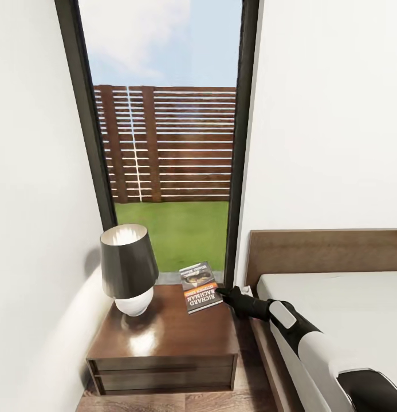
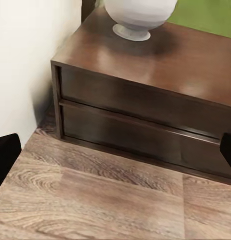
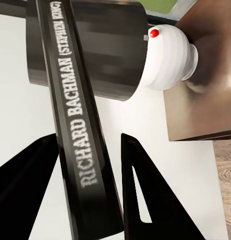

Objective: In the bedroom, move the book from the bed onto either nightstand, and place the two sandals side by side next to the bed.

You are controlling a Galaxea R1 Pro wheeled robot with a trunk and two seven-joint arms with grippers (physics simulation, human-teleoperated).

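Head view: the book is held above the nightstand's back right corner, tilted, beside the lamp.
Right hand: pinching the book's near edge, one finger on each side of the spine.
Left hand: fingers spread; faces the nightstand's drawers.
Bed: just right of the nightstand.

- We see bare counter in front of the lamp, open to a reach from above;
- the lamp blocks the wall side; the book is held above the far corner by the bed;
- the right gripper closes the gap toward the bed.
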